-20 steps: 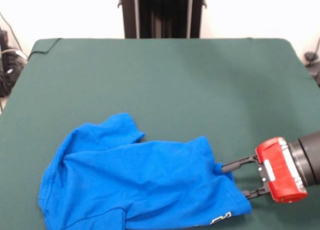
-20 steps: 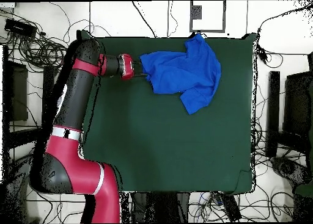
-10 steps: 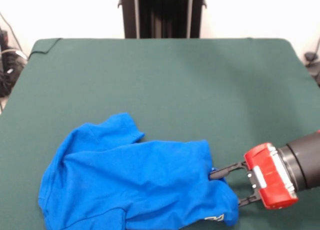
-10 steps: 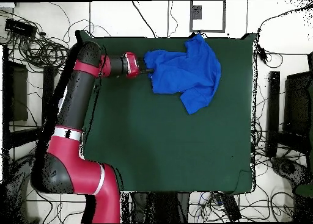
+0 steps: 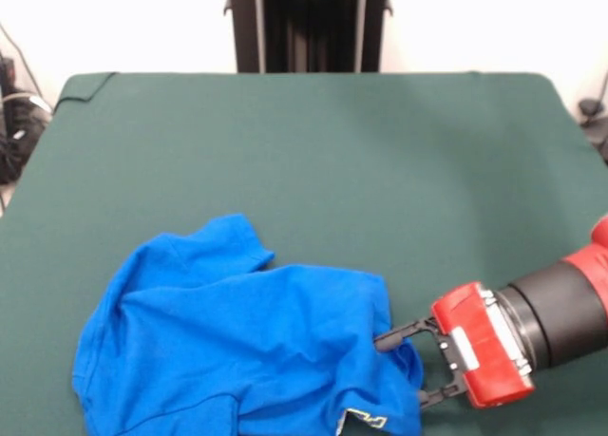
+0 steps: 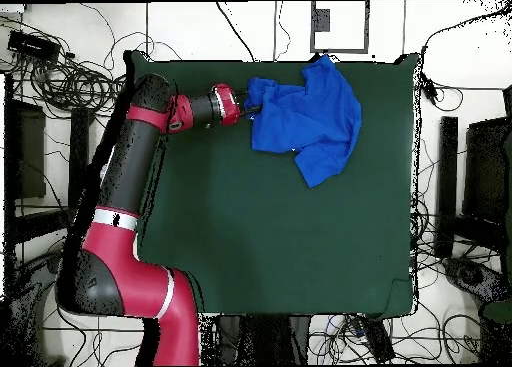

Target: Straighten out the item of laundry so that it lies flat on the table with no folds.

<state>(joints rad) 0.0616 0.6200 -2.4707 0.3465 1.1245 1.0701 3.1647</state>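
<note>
Blue fabric of the T-shirt [image 5: 237, 346] lies crumpled directly ahead of my gripper [image 5: 401, 369], near one edge of the table [image 5: 313, 161]. My fingers stand spread, straddling the bunched hem; whether they grip cloth, I cannot tell. Risk: pushing forward would likely deepen the folds; closing on several layers could drag the whole shirt.
</note>
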